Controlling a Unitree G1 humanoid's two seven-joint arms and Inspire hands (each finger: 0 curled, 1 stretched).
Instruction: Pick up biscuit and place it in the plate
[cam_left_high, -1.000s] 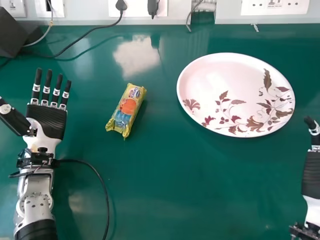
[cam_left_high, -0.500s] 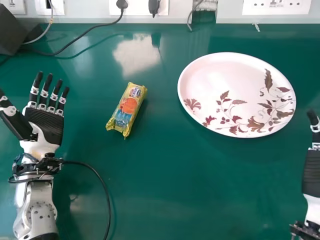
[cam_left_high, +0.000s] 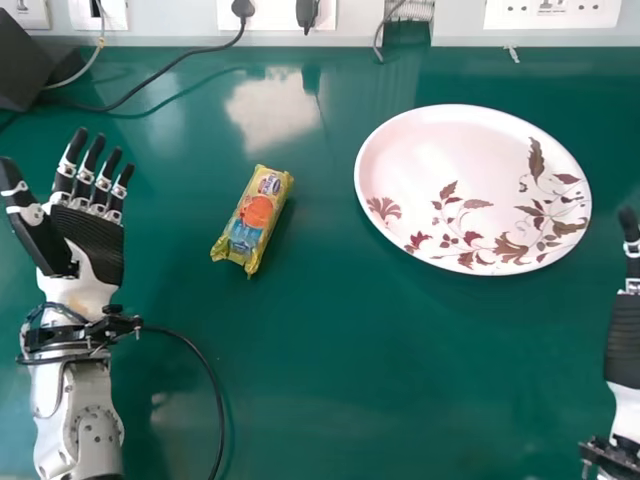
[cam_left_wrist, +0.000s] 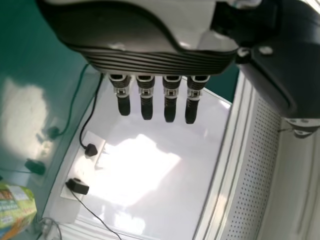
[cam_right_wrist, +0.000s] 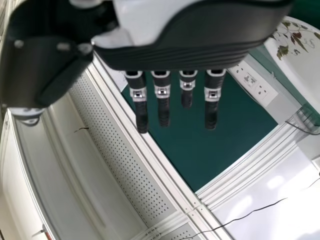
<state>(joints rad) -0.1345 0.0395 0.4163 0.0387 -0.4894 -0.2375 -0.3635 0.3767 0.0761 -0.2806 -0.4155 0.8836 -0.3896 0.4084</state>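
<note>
The left hand (cam_left_high: 88, 240) is open: its fingers are straight and slightly fanned, pointing between twelve and one o'clock, while the thumb stands well out toward eleven. They grip and touch nothing. In the left wrist view the fingers of the left hand (cam_left_wrist: 145, 100) hang straight and parted, with a corner of the biscuit packet visible beyond.

The right hand (cam_left_high: 624, 345), cut by the head view's edge at about four o'clock from the middle, is open too. The right wrist view shows its fingers straight with small gaps between them, and its thumb held off to the side, all free of any object.

The biscuit packet (cam_left_high: 252, 220), in a yellow wrapper, lies flat on the green table (cam_left_high: 340, 350), its long side running from one o'clock to seven. From it, the left hand is at about nine o'clock, apart from it across a strip of bare tabletop. The plate (cam_left_high: 430, 155), white with a leaf pattern, sits at nearly three o'clock from the packet, with a narrower strip of tabletop between them. The right hand is close below the plate's rim, at about four o'clock from the plate.

A broad stretch of tabletop opens at five o'clock from the packet. The wrist cable (cam_left_high: 216, 390) curves down at seven. At eleven, a black cable (cam_left_high: 185, 66) crosses near the table's far edge.
</note>
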